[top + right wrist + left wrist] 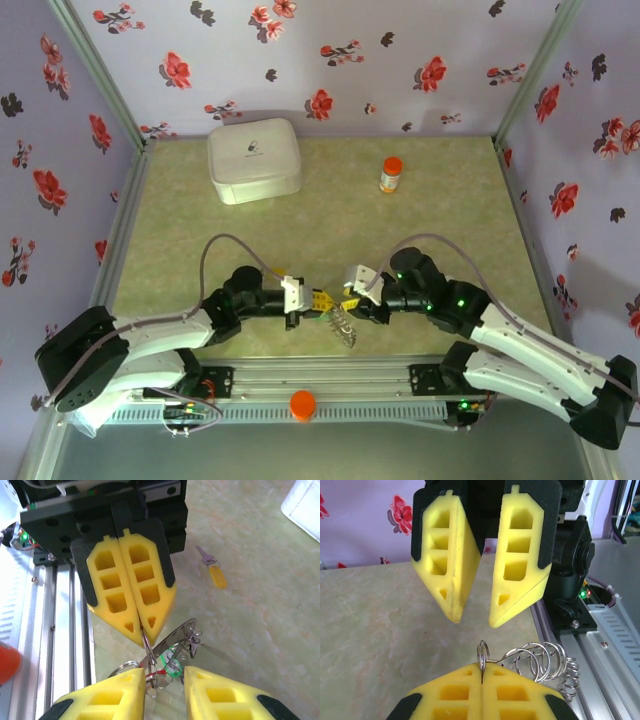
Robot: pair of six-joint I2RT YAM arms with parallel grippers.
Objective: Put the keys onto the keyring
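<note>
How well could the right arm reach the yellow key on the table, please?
Probably yes: the right gripper is open and the key lies bare on the table; only the left gripper, shut on a ring, stands near the path.

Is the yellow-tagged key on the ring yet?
Off. The yellow-tagged key lies alone on the table, apart from the keyring cluster the left gripper pinches.

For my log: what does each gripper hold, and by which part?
The left gripper is shut on a thin silver ring, pinching its edge. The right gripper is open, holding nothing.
</note>
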